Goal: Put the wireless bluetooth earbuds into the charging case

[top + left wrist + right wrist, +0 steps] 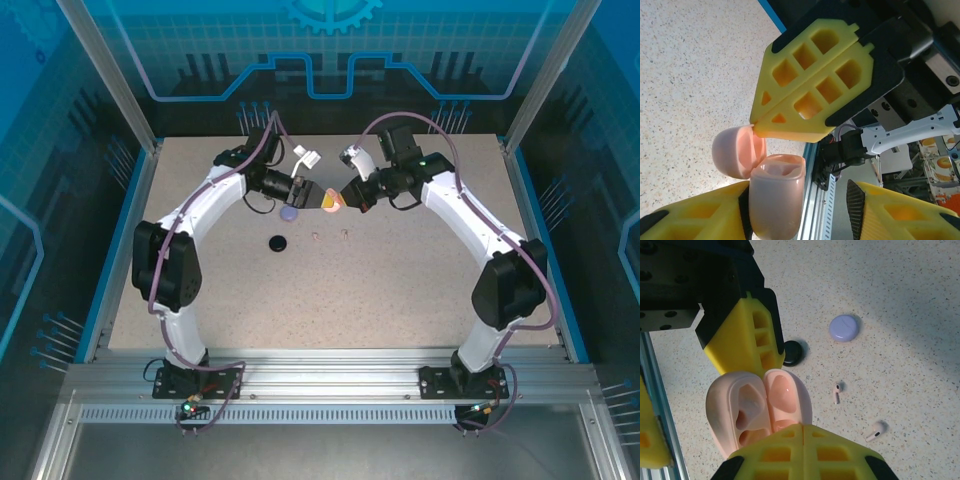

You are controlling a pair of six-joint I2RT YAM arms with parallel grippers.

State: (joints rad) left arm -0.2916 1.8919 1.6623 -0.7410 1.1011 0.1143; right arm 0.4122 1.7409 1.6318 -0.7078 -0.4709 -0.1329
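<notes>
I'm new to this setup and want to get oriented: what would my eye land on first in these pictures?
An open pink charging case, held up where the two arms meet by the shut right gripper, sits between the open fingers of the left gripper. On the table nearby lie two pale pink earbuds, a lavender case and a black case.

Around the action we've got a speckled beige surface (400, 290), kinda like sandy stone up close. A blue strip (118, 250) runs down its left and right sides, and a ribbed aluminium rail (330, 385) sits across the near edge. Behind it all we see a blue back panel (330, 60) with a gear and circuit-line drawing, plus slanted metal posts (105, 70) at the corners.
</notes>
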